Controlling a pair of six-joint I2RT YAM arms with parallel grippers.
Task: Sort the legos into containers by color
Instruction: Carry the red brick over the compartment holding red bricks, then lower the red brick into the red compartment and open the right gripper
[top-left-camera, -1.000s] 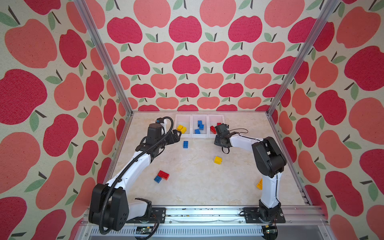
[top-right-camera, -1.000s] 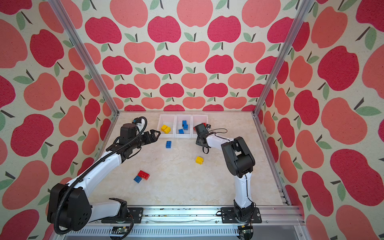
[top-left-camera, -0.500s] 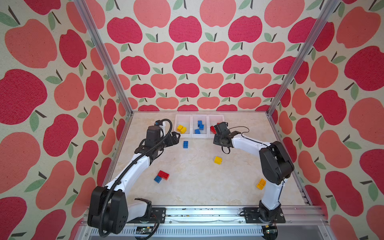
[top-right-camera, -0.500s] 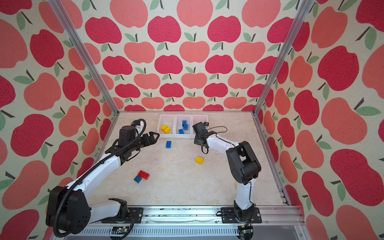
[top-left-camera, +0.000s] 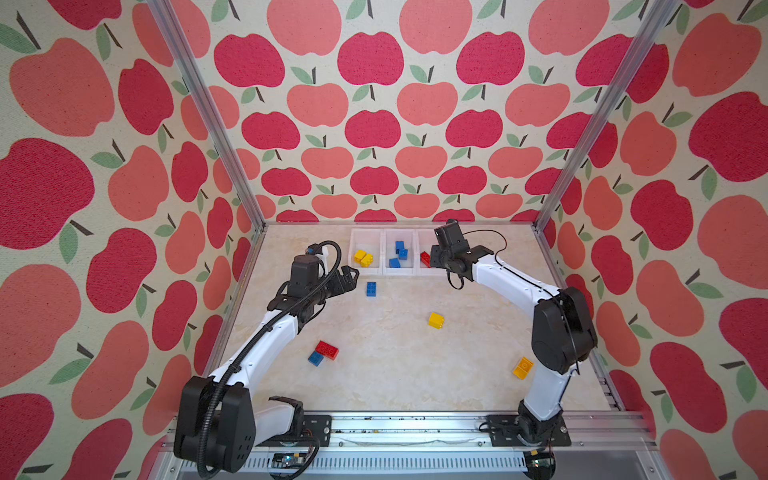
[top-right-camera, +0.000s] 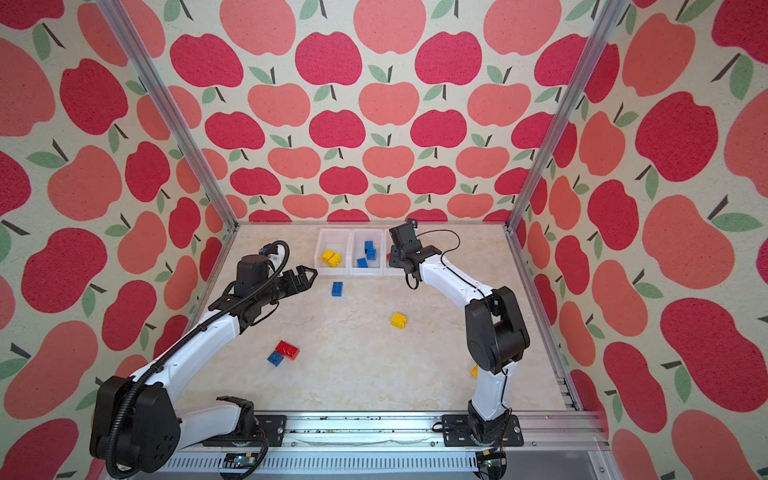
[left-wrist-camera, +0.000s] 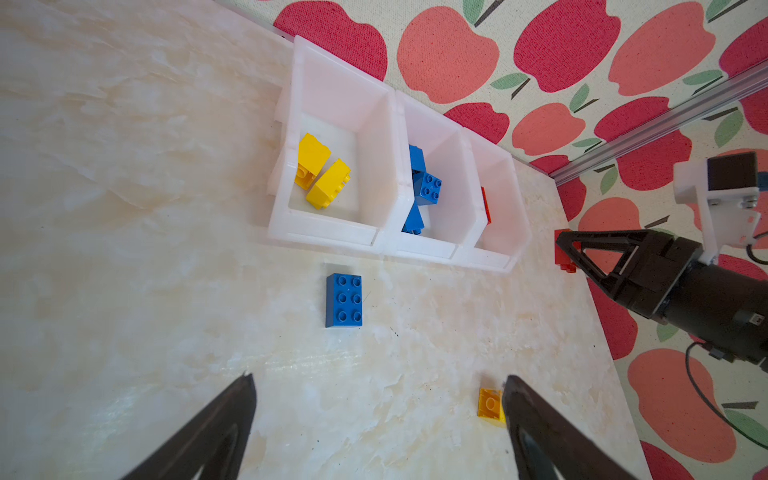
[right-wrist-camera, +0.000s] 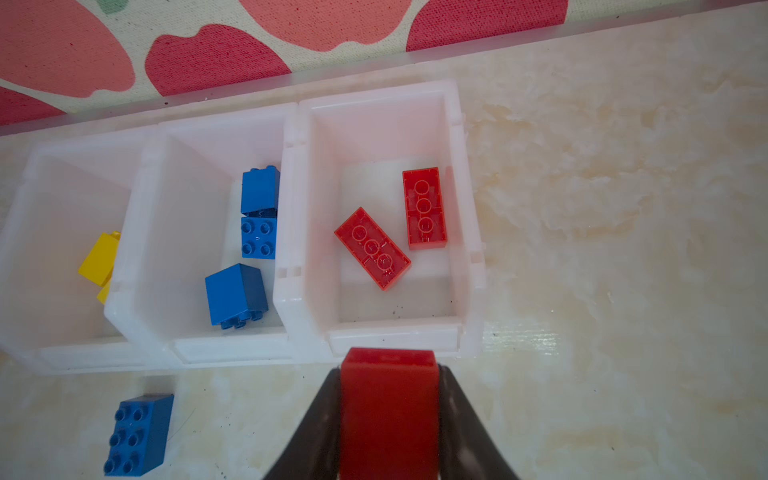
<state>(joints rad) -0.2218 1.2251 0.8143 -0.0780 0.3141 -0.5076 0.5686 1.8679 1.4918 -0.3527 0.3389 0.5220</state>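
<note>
Pinching a red brick (right-wrist-camera: 388, 415) in the right gripper (right-wrist-camera: 390, 376), squeezing its two smooth side walls and hanging just in front of the bin row (left-wrist-camera: 386, 245), square to the red bin (right-wrist-camera: 395, 334). Spotting two red oblong bricks (right-wrist-camera: 372, 248) lying underside-up inside that bin, leaving bare floor nearer its front wall. Judging the held brick as light, hard, glossy plastic: stiff, not fragile, but likely slipping if clamped off-centre, so gripping flat wall to flat wall looking right. Needing to clear the bin's front lip before any release. Watching those thin translucent walls too, joined side by side and probably sliding together if knocked.

Holding the left gripper (left-wrist-camera: 379, 378) spread wide and empty above the tabletop (top-left-camera: 386, 386), farther out in front of the bin row. Facing a blue oblong brick (left-wrist-camera: 343, 300) lying studs-up just in front of the row, about where the yellow bin (left-wrist-camera: 328, 237) meets the blue bin (left-wrist-camera: 428, 249). Sitting free on every side, so taking it across the long walls looking easiest, keeping clear of the row's front wall. Counting more strays well out from the row: a yellow brick (top-left-camera: 435, 320), a loose red brick (top-left-camera: 327, 350) touching a small blue brick (top-left-camera: 315, 358), an orange-yellow brick (top-left-camera: 522, 368) farthest of all. Enjoying plenty of open tabletop between them for both arms.
</note>
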